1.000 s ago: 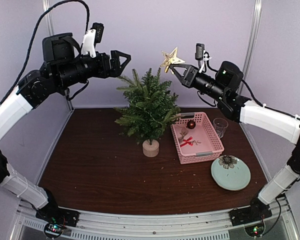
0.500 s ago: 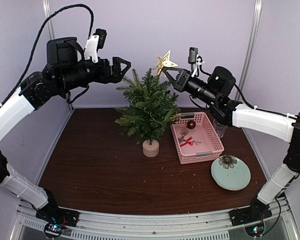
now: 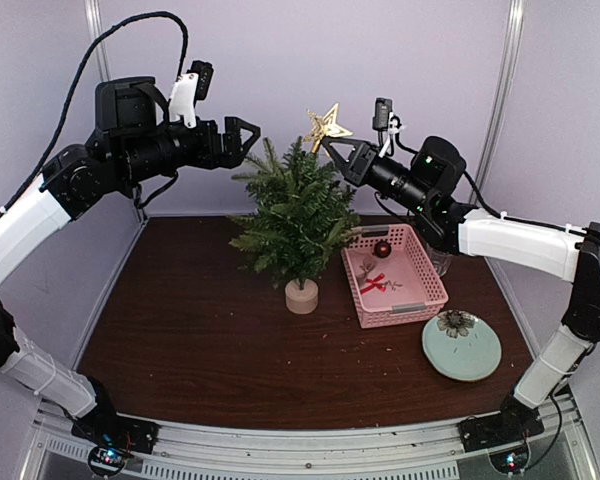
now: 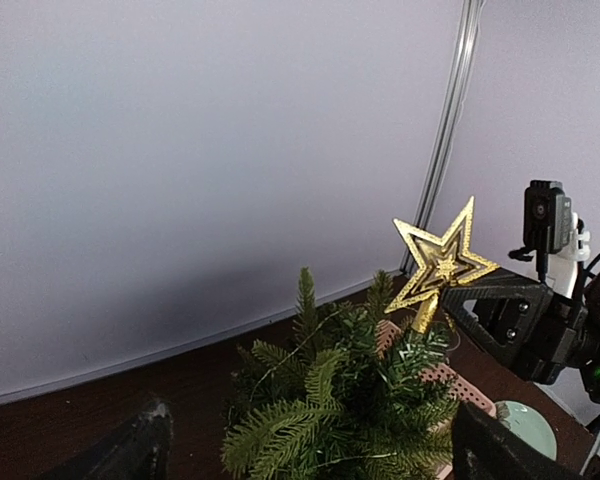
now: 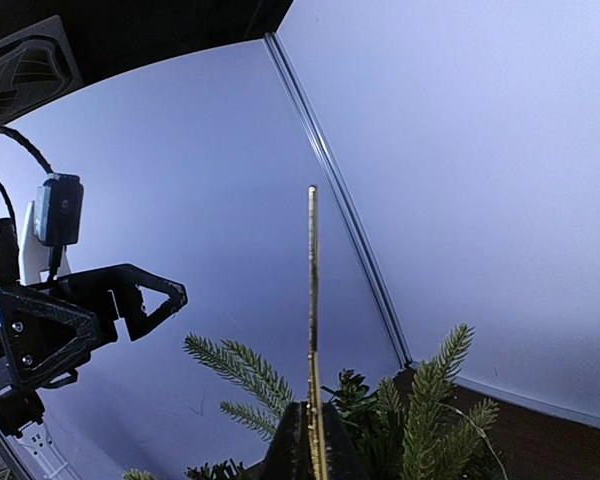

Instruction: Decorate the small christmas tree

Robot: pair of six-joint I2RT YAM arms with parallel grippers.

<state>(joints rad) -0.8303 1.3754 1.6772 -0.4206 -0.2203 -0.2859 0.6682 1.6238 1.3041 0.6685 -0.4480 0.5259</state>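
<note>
Small christmas tree (image 3: 295, 215) stands on the desk (image 3: 200, 330) — right claw (image 3: 332, 146), pinched shut on the gold star (image 3: 326, 126), has carried it leftward to the treetop; left claw (image 3: 248, 135) gapes empty — topping seems imminent.

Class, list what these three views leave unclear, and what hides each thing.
1. Top view: what lies in the pink basket is too small to name.
2. Right wrist view: the gold star shows edge-on, a thin line only.
3. Left wrist view: needles of the small christmas tree hide where the star's stem ends, and the bottom edge cuts off the trunk.
</note>
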